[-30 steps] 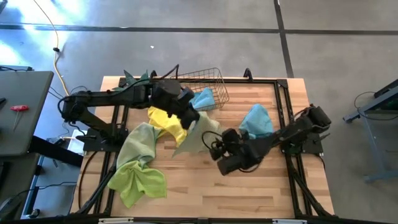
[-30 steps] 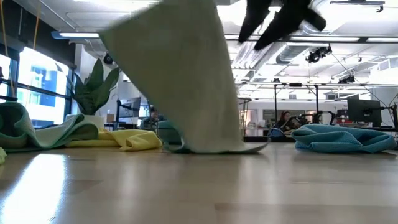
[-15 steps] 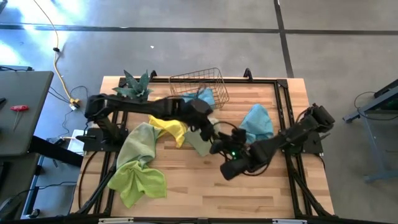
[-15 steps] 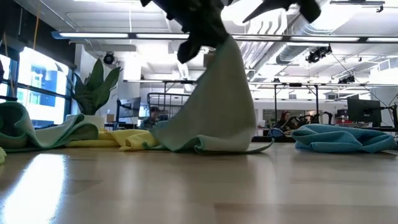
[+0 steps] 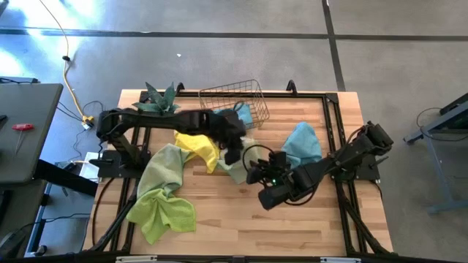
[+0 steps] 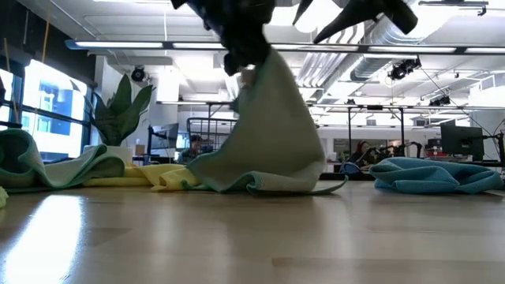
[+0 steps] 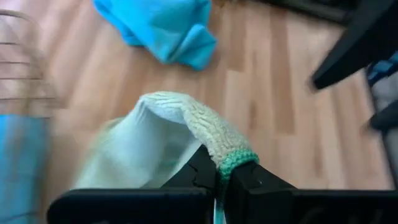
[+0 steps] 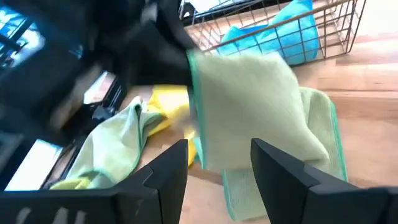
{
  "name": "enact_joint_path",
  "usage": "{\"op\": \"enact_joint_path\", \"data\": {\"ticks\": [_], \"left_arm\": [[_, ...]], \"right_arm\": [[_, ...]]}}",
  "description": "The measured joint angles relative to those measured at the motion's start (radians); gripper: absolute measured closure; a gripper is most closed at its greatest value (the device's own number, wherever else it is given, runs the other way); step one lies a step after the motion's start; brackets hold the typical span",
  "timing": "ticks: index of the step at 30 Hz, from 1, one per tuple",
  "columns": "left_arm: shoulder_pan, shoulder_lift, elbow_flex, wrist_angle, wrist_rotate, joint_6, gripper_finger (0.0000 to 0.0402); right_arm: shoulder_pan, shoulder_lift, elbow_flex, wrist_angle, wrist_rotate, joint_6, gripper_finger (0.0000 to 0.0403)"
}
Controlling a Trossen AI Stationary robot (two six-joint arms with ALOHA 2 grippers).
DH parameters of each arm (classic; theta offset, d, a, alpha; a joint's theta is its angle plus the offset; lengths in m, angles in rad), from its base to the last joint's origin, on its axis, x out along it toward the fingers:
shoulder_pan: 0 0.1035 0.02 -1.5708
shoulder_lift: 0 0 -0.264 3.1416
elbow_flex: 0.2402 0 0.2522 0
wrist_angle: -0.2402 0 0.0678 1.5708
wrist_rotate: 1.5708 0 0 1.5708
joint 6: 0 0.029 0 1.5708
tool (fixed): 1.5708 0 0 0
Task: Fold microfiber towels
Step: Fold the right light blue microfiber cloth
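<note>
On the wooden tabletop (image 5: 219, 219), near its middle, the left gripper (image 5: 232, 155) pinches a corner of the pale green towel (image 6: 268, 142), lowering it while its lower part rests on the wood. The right gripper (image 8: 217, 163) hovers beside it, fingers spread and empty. A wire basket (image 5: 234, 101) sits at the far edge.

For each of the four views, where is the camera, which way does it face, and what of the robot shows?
High: overhead, looking straight down; both arms, left gripper lowering the sage towel.
Low: tabletop height, looking level across; arms enter from above, same sage towel hanging.
Left wrist: past its shut fingers clamping the towel's edge.
Right wrist: past the open right gripper toward that towel and the wire basket.
</note>
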Motion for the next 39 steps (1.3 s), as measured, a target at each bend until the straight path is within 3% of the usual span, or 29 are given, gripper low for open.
{"op": "enact_joint_path", "data": {"ticks": [5, 12, 19, 27, 32, 39], "left_arm": [[0.007, -0.083, 0.012, -0.129, -0.074, 0.233, 0.0401], [-0.060, -0.099, 0.156, -0.403, -0.383, 0.568, 0.0401], [-0.099, -0.087, 0.182, -0.513, -0.557, 0.660, 0.0401], [-0.103, -0.074, 0.182, -0.563, -0.572, 0.505, 0.0401], [-0.124, -0.074, 0.185, -0.612, -0.515, 0.441, 0.0401], [-0.175, -0.074, 0.275, -0.737, -0.431, 0.354, 0.0401]], "right_arm": [[0.022, 0.008, 0.000, -0.001, 0.047, -0.043, 0.0236], [0.011, 0.092, 0.000, 0.097, 0.123, -0.196, 0.0236], [-0.010, 0.216, 0.000, 0.374, 0.260, -0.357, 0.0236], [-0.052, 0.379, 0.000, 0.720, 0.270, -0.574, 0.0236], [-0.083, 0.408, 0.000, 0.664, 0.195, -0.576, 0.0236], [-0.114, 0.408, 0.000, 0.458, 0.126, -0.583, 0.0236]]}}
